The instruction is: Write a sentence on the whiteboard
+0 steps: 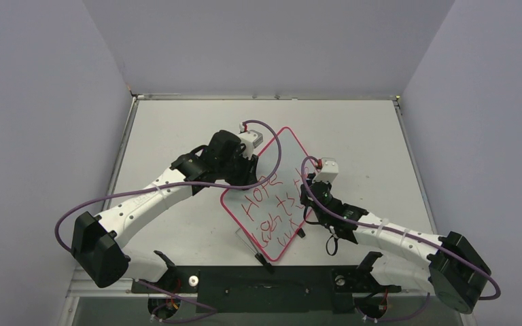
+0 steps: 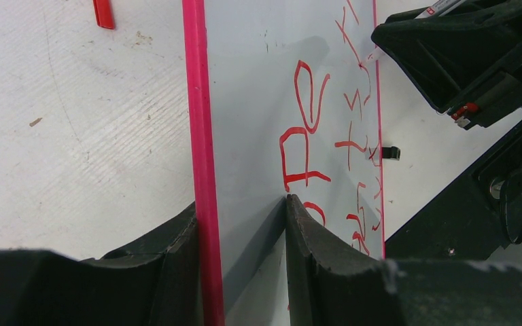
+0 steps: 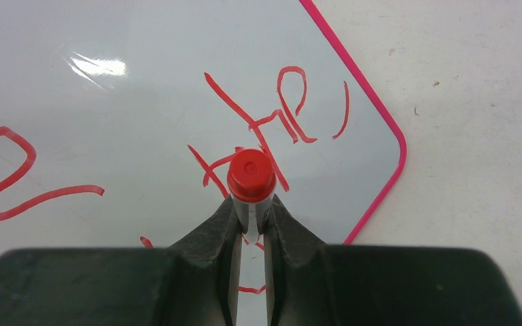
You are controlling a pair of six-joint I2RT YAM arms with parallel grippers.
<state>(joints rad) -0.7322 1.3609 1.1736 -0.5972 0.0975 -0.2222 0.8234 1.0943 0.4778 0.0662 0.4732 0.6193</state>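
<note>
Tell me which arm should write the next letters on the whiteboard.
Right. The right gripper is shut on the red marker, poised over the sentence on the whiteboard. The left gripper holds no marker. Its open jaws straddle the whiteboard's pink rim, so it looks better left steadying.

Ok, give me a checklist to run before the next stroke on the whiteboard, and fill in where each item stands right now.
1. Marker held in the right gripper: ok, the fingers are closed on its barrel.
2. Marker tip on the whiteboard: cannot tell, the marker's own body hides it.
3. Left gripper at the whiteboard: ok, its fingers stand apart astride the edge.
4. Grippers apart from each other: ok.
5. Blank space to write in: ok, the far corner of the whiteboard is bare.
6. Writing readable: not ok, only "HOPE" is clear and the lines below are scrawl.
</note>
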